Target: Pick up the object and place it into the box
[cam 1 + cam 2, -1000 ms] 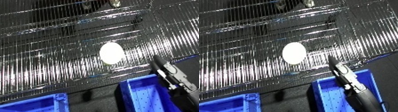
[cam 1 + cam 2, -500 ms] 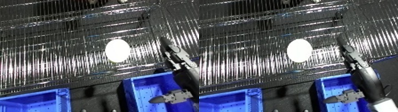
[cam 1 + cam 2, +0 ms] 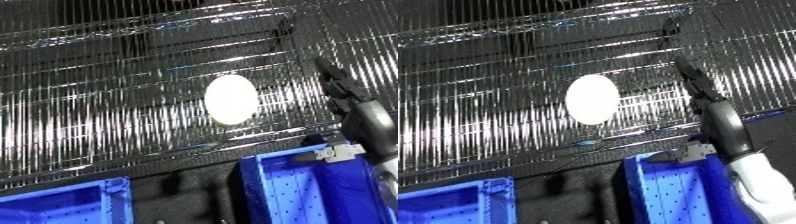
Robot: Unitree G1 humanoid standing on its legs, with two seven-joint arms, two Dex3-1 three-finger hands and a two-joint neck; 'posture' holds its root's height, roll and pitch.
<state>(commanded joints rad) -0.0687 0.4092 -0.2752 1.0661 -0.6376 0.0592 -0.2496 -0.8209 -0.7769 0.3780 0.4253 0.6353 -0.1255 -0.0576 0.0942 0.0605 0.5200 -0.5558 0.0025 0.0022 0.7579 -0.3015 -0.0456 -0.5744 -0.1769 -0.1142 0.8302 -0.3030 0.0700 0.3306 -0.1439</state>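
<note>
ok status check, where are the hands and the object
Right hand fingers straight, reaching over the wire shelf, right of the white oval object, not touching. Left hand out of view. Object lies on the shelf, blue bin below. Nothing between.

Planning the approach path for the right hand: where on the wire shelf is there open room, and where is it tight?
The wire shelf lies bare left of the white oval object and behind it. It is tight on the object's right, where the right hand reaches in with straight fingers, above the blue bin.
</note>
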